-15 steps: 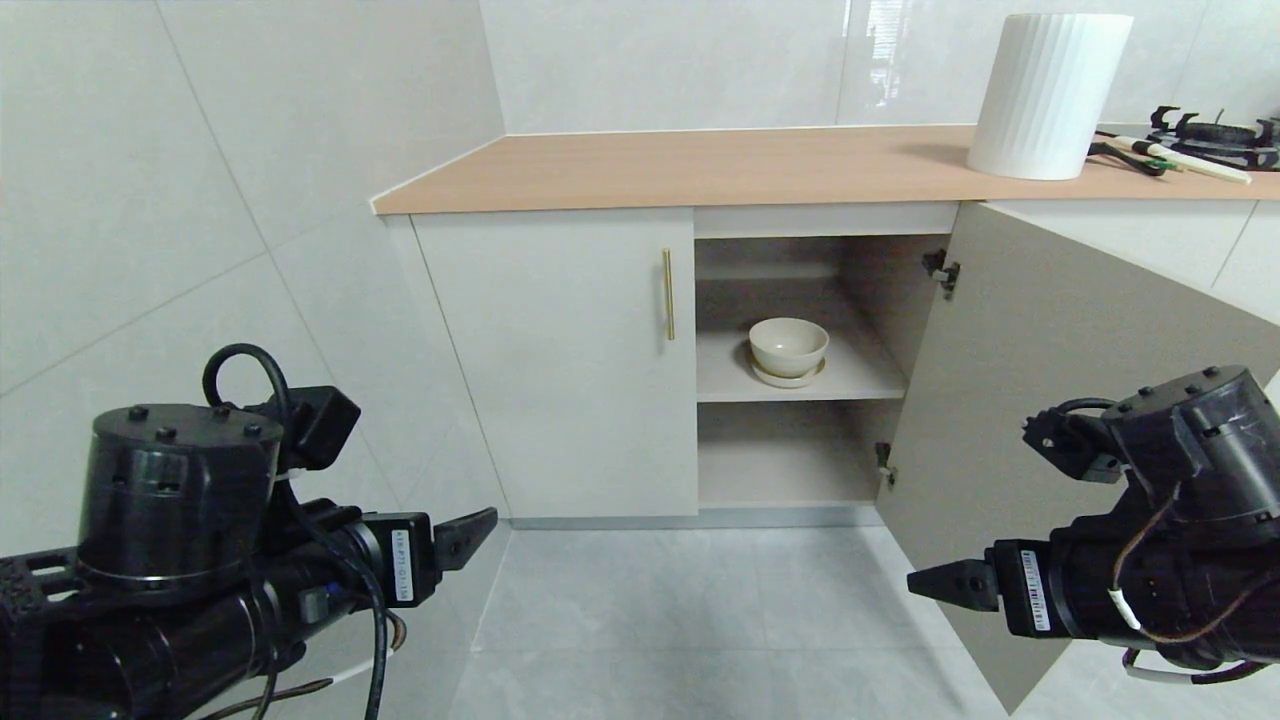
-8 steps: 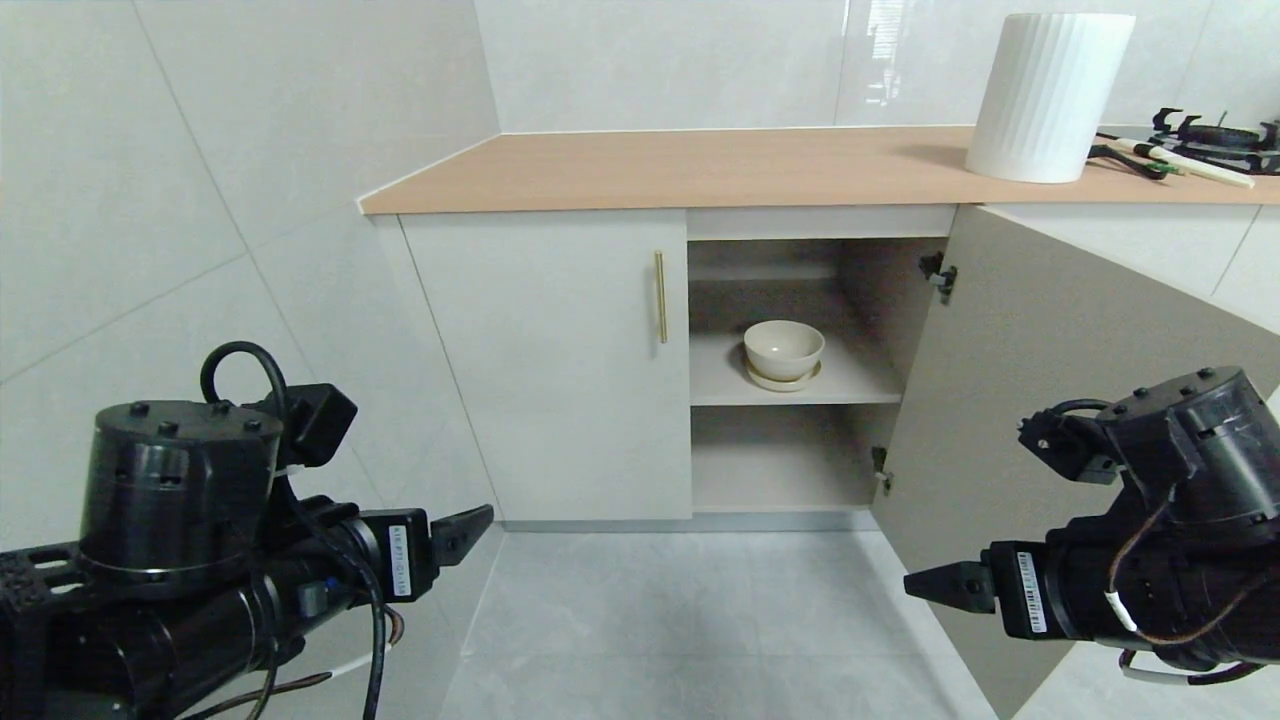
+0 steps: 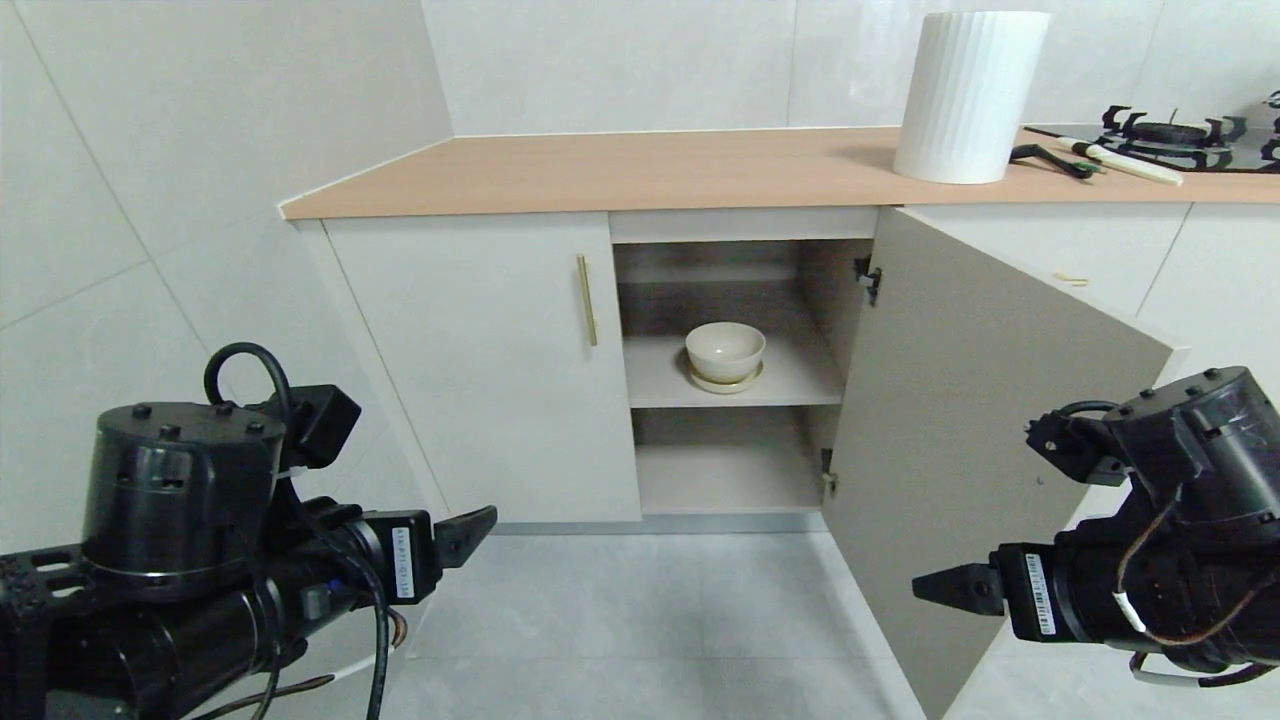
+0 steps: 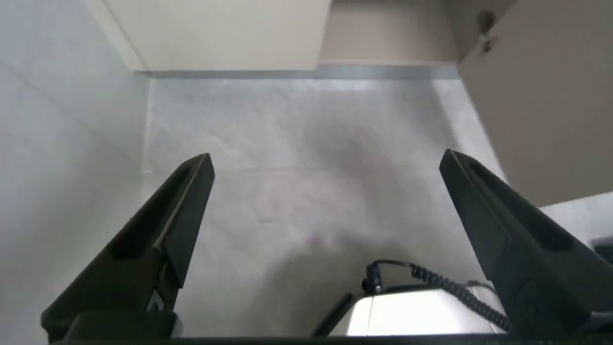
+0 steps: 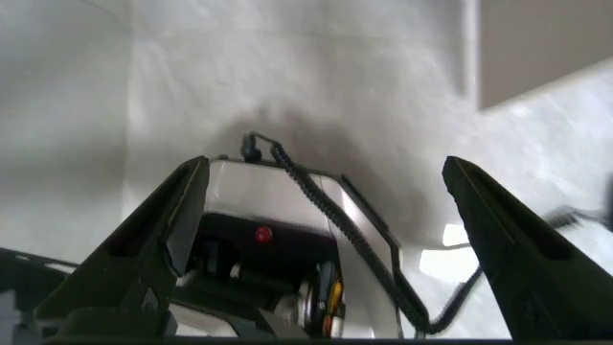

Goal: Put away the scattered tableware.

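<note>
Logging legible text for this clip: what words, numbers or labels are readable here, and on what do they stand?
Left white label, behind the left gripper: printed, too small to read.
Right white label, behind the right gripper: printed, too small to read.
Bowl, open cabinet door, white ribbed container: no text seen on them.

Cream bowl on a saucer, upper shelf of the open cabinet.

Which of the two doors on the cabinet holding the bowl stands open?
The right door, swung outward to show the bowl on its shelf; the left door, with the gold handle, is shut.
</note>
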{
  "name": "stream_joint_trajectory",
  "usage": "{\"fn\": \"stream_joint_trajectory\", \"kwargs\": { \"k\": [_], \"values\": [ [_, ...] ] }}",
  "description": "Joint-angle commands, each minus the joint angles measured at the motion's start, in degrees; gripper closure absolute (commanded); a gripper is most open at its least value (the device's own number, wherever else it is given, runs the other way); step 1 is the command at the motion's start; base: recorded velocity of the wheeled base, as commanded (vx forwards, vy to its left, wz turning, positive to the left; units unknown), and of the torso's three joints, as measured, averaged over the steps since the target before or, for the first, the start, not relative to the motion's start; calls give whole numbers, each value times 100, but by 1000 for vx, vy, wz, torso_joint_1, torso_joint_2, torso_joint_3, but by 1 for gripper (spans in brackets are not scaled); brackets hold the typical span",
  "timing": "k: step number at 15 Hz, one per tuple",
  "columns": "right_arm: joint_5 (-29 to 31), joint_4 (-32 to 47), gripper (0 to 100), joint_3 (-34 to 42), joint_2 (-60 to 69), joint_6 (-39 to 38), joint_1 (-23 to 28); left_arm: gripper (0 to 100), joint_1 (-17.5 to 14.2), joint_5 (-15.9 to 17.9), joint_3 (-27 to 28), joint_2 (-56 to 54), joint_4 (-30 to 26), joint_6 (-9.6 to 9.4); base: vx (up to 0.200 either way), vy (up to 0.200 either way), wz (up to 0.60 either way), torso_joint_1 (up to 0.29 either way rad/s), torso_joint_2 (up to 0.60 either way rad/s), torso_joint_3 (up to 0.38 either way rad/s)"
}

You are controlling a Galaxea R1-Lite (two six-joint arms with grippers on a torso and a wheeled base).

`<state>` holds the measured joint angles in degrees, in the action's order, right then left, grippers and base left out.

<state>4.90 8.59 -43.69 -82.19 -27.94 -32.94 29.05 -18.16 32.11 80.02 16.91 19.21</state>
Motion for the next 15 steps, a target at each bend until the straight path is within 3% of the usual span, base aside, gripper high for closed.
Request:
{"fn": "stream_joint_trajectory", "kwargs": {
  "k": [1, 5, 8, 11, 15],
  "values": [
    [-7, 55, 0, -25, -25, -1, 16, 0, -5, -3, -3, 5, 5, 4, 0, -200, 0, -2, 2, 2],
    [2, 977, 0, -500, -78, 26, 534, 0, 4, -3, -12, -4, 5, 4, 0, -50, 0, 1, 1, 1],
    [37, 2015, 0, -1230, -16, 544, 1879, 0, -5, -3, -12, -4, 5, 4, 0, 0, 0, 0, 0, 0],
    [55, 2015, 0, -1493, -166, 834, 2881, 0, -5, 6, -12, -4, 5, 4, 0, 0, 0, 0, 0, 0],
    [64, 1338, 0, -1564, -702, 790, 3355, 0, -5, 6, -12, 5, 5, 4, 0, 0, 0, 0, 0, 0]
  ]
}}
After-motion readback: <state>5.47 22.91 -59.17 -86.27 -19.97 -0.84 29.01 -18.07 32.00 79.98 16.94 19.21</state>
